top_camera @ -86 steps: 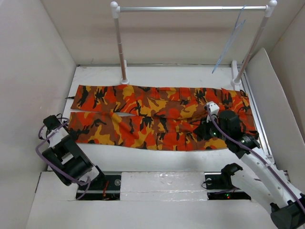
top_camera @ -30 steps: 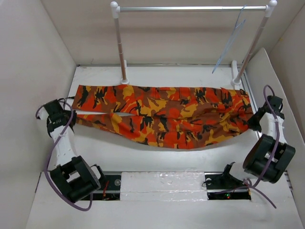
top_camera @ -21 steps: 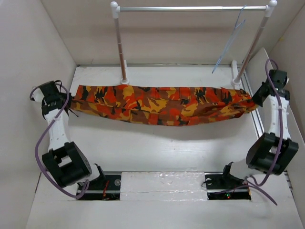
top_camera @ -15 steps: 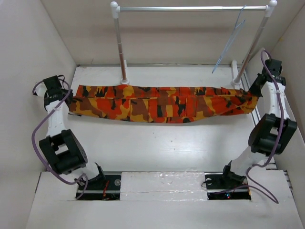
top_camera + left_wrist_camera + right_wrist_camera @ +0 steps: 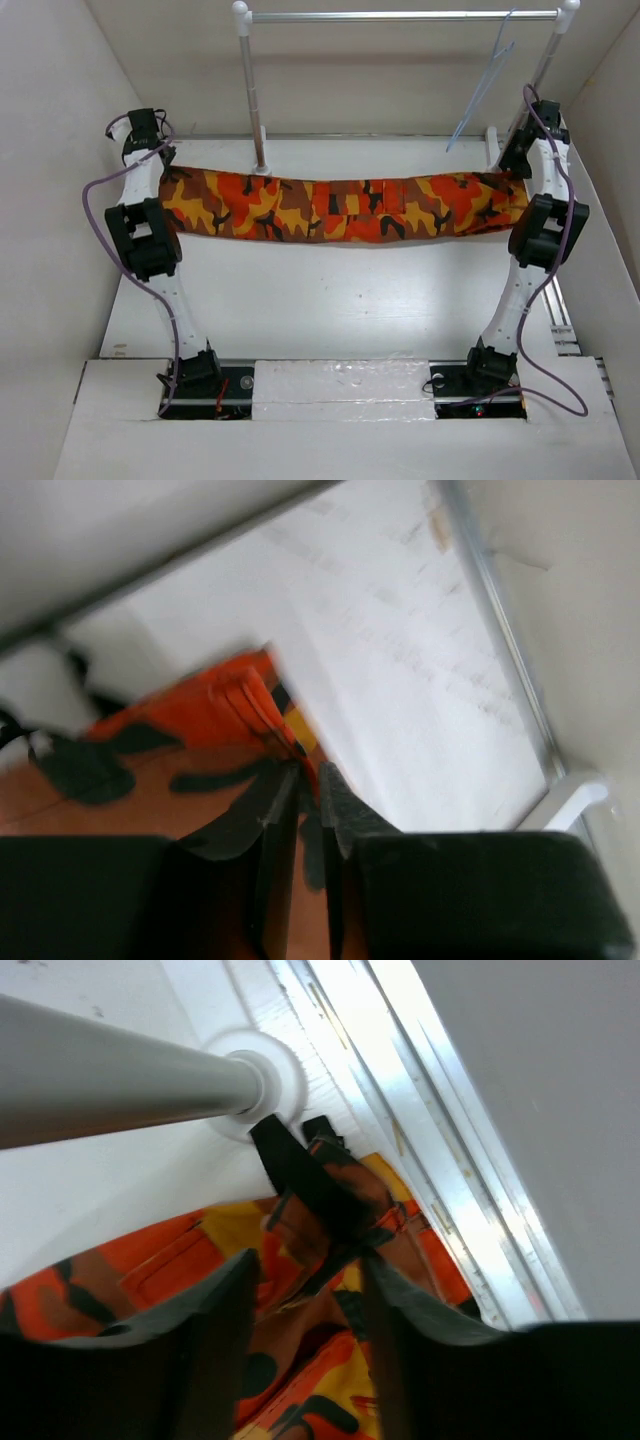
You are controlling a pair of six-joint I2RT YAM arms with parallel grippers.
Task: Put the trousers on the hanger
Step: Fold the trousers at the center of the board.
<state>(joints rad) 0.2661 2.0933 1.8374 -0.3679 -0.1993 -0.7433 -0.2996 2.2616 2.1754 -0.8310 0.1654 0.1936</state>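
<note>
The camouflage trousers (image 5: 340, 208) lie folded lengthwise in a long band across the back of the table, stretched between both arms. My left gripper (image 5: 160, 166) is at their left end. In the left wrist view its jaws (image 5: 308, 768) stand only a narrow slit apart, with the orange hem (image 5: 255, 695) caught between the tips. My right gripper (image 5: 513, 164) is at their right end by the rack's post base. In the right wrist view its jaws (image 5: 310, 1260) stand apart over bunched cloth (image 5: 150, 1260). The pale blue hanger (image 5: 483, 88) hangs from the rail at the far right.
A rack with white posts (image 5: 250, 90) and a silver rail (image 5: 400, 17) stands at the back. Its right post (image 5: 100, 1085) is close beside my right gripper. A metal track (image 5: 440, 1160) runs along the right wall. White walls close in on three sides of the table (image 5: 330, 300).
Both arms have swung back, carrying the trousers' ends from mid-table to the back by the rack. The cloth folded into a narrower band. The right jaws have parted.
</note>
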